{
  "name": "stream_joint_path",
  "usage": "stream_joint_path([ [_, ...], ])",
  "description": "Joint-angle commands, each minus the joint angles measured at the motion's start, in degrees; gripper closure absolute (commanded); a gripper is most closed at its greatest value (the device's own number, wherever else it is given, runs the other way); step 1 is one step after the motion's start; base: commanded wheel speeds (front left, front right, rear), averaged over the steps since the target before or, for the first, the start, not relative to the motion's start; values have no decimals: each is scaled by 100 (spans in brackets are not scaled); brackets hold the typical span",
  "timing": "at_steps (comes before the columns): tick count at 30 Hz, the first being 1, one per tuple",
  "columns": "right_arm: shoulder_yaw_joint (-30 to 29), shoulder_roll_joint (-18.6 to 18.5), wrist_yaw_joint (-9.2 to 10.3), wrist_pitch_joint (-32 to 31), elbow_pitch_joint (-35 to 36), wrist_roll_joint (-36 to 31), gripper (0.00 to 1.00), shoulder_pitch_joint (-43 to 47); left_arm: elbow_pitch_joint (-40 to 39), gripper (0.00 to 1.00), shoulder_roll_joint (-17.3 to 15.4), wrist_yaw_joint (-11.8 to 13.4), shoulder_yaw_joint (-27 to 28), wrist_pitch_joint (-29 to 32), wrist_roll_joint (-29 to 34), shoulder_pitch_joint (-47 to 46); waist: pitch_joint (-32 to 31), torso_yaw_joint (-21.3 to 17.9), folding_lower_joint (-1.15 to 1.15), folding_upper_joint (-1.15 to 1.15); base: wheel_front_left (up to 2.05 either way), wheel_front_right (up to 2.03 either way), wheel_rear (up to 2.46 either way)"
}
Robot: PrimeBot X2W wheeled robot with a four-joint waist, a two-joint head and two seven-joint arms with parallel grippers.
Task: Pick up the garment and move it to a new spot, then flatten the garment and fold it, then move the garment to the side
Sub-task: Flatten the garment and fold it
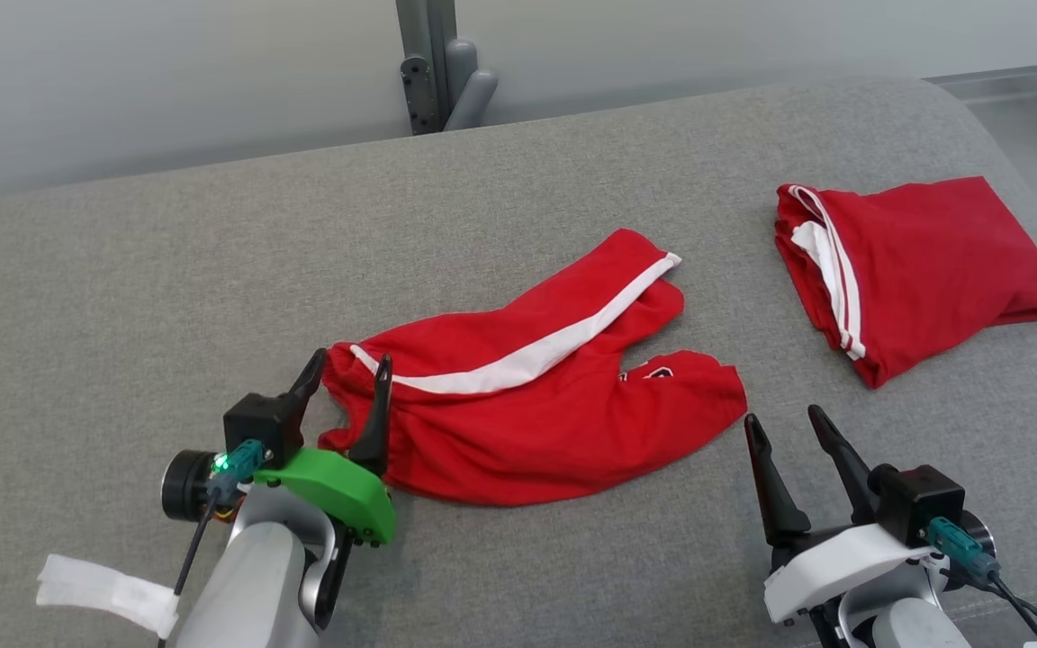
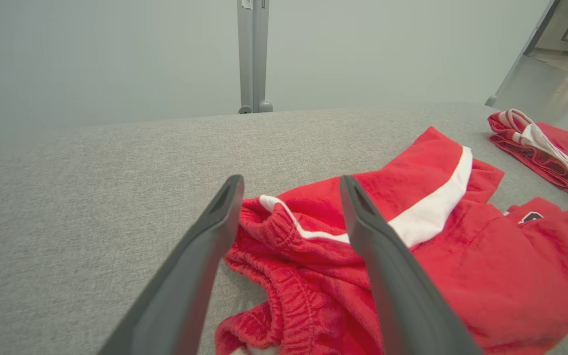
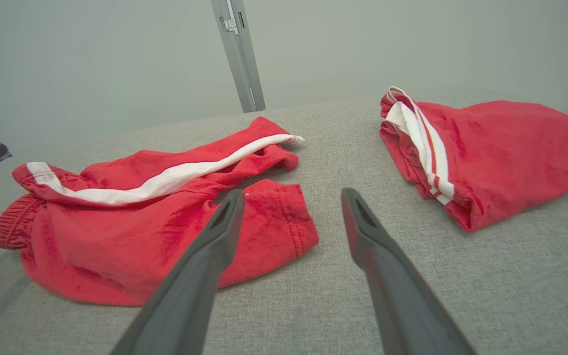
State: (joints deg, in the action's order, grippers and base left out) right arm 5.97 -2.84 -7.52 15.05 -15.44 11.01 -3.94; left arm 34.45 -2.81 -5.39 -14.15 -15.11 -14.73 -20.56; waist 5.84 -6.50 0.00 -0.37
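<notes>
Tools are both found open and empty. At the waistband of the shorts (image 1: 527, 405) the left tool (image 1: 352, 360) is set, with the bunched elastic corner lying between its spread fingers; contact with the cloth cannot be confirmed. Just beside the nearer leg hem the right tool (image 1: 782, 417) is held, apart from the cloth.

The shorts are found near the middle of the surface (image 1: 212, 270), rumpled, with the two legs spread apart, neither flattened nor folded. No grasp is made yet. The pick-up is judged to be the step in hand; moving, flattening, folding and setting aside are all judged outstanding. A folded garment (image 1: 924, 270) is noted at the far right, well apart from the shorts, and is judged finished work.

Count: two tools; two red, white-striped garments, one loose and one folded; one surface; one grey post (image 1: 428, 63) behind it.
</notes>
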Motion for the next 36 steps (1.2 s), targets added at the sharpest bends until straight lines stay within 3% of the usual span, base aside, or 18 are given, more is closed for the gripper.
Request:
stream_joint_path([
  [1, -2, -15, 8, 17, -22, 45, 0, -69, 200, 0, -18, -18, -37, -1, -78, -217, 49, -65, 0, 37, 0, 0, 0],
  [14, -54, -14, 7, 17, -125, -2, 0, -72, 1515, 1, -18, 224, -524, -1, -698, -939, 65, -136, 0, 37, 0, 0, 0],
  [18, -67, -14, 7, 17, -142, 7, 0, -104, 1684, 20, -20, 171, -704, -1, -908, -957, 73, -99, 0, 37, 0, 0, 0],
  [20, -67, -15, 7, 17, -149, 19, 0, -104, 1736, 51, -19, 133, -794, -1, -969, -995, 83, -80, 0, 37, 0, 0, 0],
  [28, -2, -15, 7, 17, -181, 62, 0, -117, 2060, 55, -20, 164, -1047, 0, -1201, -1201, 99, -92, 0, 37, 0, 0, 0],
  [29, -2, -15, 7, 17, -184, 66, 0, -120, 2124, 64, -20, 175, -1082, 1, -1220, -1239, 98, -101, 0, 37, 0, 0, 0],
  [30, -2, -15, 7, 17, -184, 66, 0, -120, 2124, 64, -20, 175, -1082, 1, -1220, -1239, 98, -101, 0, 37, 0, 0, 0],
  [32, -16, -14, 7, 17, -184, 68, 0, -124, 2272, 76, -19, 198, -1130, 32, -1284, -1290, 98, -120, 0, 37, 0, 0, 0],
  [34, -39, -14, 7, 17, -168, 72, 0, -114, 2392, 80, -19, 203, -1182, 42, -1315, -1333, 96, -134, 0, 37, 0, 0, 0],
  [35, -58, -14, 7, 17, -157, 71, 0, -116, 2433, 100, -20, 191, -1205, 40, -1350, -1351, 98, -137, 0, 37, 0, 0, 0],
  [36, -79, -14, 8, 17, -143, 66, 0, -118, 2442, 100, -20, 173, -1229, 31, -1384, -1365, 95, -134, 0, 37, 0, 0, 0],
])
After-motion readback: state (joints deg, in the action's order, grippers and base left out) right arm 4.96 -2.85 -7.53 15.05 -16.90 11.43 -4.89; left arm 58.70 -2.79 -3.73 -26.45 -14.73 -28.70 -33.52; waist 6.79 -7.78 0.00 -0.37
